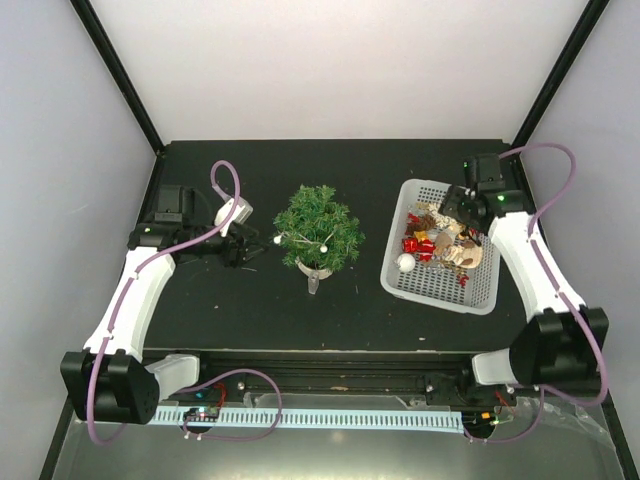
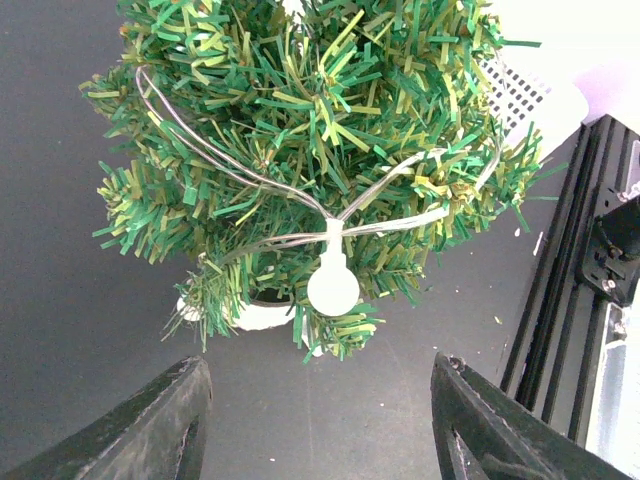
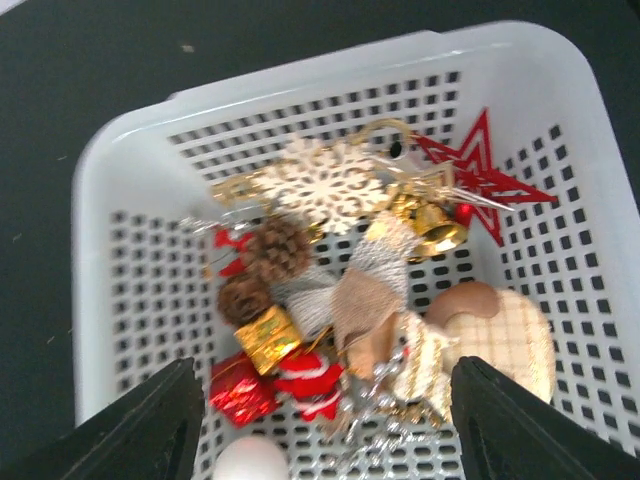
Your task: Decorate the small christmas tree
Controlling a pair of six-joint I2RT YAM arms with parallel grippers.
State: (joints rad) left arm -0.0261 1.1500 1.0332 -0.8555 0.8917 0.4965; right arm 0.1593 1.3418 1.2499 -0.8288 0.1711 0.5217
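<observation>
Left gripper, left of the small christmas tree, jaws wide, empty: contact may topple it. Right gripper, right of the tree over basket, wide, empty: ornaments may tangle.

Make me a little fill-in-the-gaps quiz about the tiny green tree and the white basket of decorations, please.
1. The bushy green miniature christmas tree carries a thin wire with a round ___ bulb.
2. The white plastic mesh basket holds a pointed star ornament coloured ___.
3. In the right wrist view, ___ brown pine cones lie just below the cream snowflake ornament.

Missing words: white; red; two.
</observation>
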